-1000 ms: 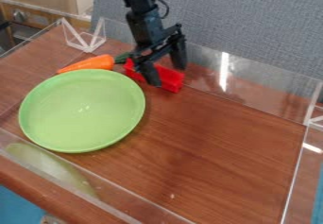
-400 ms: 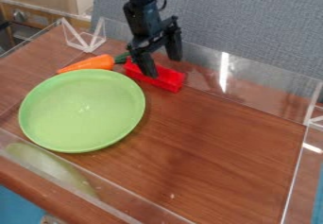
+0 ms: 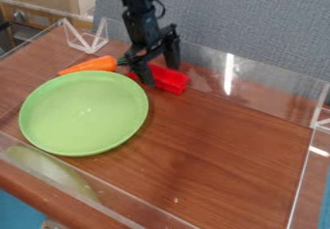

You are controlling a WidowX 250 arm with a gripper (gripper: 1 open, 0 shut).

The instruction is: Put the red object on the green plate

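The red object [image 3: 168, 77] lies on the wooden table [image 3: 219, 146], directly under the gripper [image 3: 153, 65] and a little to its right. The gripper's jaws are spread wide and hold nothing; one dark finger stands at each side of the object's left end. The object is a bright, smooth plastic bar. The green plate [image 3: 83, 113], round, shallow and light green, lies below and left of the gripper. An orange carrot toy [image 3: 87, 67] lies to the gripper's left.
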